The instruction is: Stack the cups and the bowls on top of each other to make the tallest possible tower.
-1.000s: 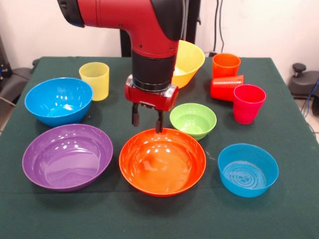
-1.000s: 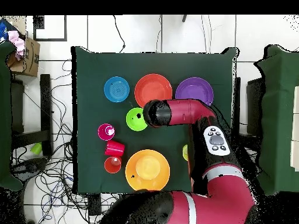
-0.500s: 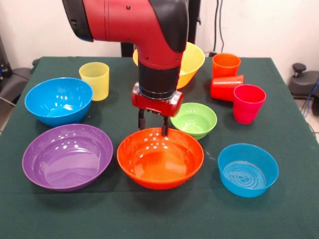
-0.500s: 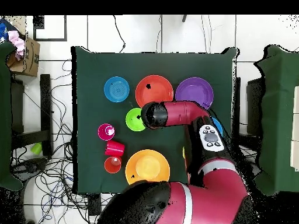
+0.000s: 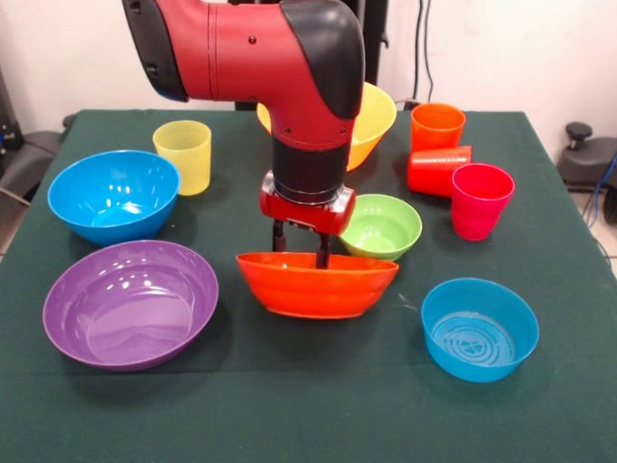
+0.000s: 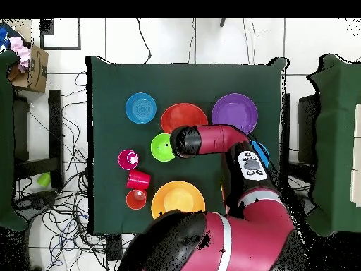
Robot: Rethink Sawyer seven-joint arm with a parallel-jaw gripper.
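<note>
My gripper [image 5: 300, 251] is open at the far rim of the wide orange-red bowl [image 5: 318, 285], which is tilted on the table. In the overhead view the arm's wrist hides the fingers, and the orange-red bowl [image 6: 185, 115] shows beyond it. The small green bowl [image 5: 382, 226] sits right behind the orange-red bowl. The purple bowl [image 5: 130, 303] lies to its left and a blue bowl [image 5: 479, 329] to its right. A second blue bowl [image 5: 113, 195] and the yellow cup [image 5: 183, 155] stand at the left. The pink cup [image 5: 480, 200], a red cup [image 5: 439, 169] on its side and the orange cup [image 5: 437, 125] cluster at the right.
The large yellow-orange bowl [image 5: 373, 120] stands at the back, partly behind the arm. The dark green table cloth [image 5: 308, 405] is bare along the front edge. Cables and a cardboard box [image 6: 32, 67] lie on the floor beside the table.
The gripper has moved down, still open, to the orange-red bowl's rim. The bowl now shows side-on, a little farther back than before.
</note>
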